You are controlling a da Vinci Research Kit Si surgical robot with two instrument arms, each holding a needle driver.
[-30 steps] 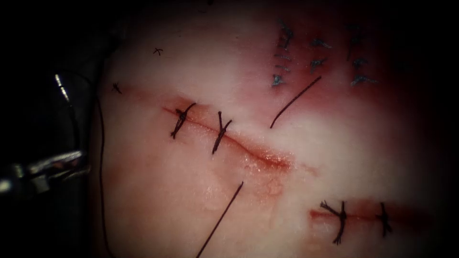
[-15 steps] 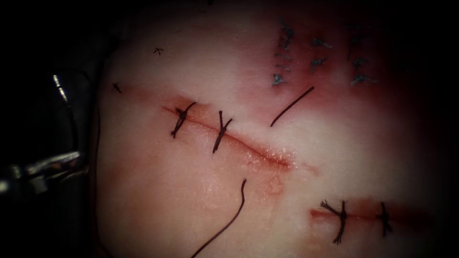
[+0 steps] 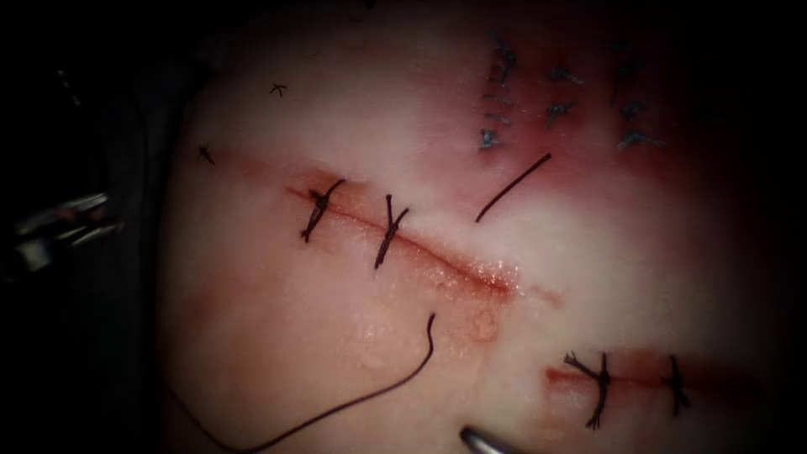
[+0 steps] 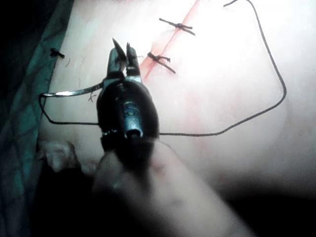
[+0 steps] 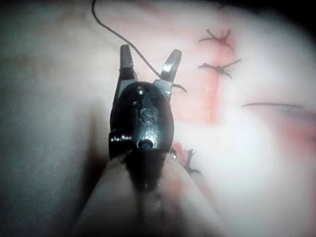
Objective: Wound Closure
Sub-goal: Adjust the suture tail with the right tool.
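Pale tissue [image 3: 588, 252] carries two tied stitches [image 3: 318, 212] on the cut's [image 3: 454, 269] left stretch, its right stretch unclosed, thread [image 3: 370, 395] slack below; right pincer [image 5: 148, 57] gapes empty, while whether left pincer [image 4: 122, 54] grips the needle [image 4: 74, 92] beside it, off the tissue, cannot be told

Light falls brightest on the middle of the tissue [image 3: 588, 244] and fades toward its edges. In the endoscope view the surround is black, deepest along the left side and in the corners, with no wall, floor or furniture to be made out there. In the left wrist view a teal cloth [image 4: 24, 123] with a faint grid of lines lies just beside the tissue's edge; past it the background sinks into shadow.
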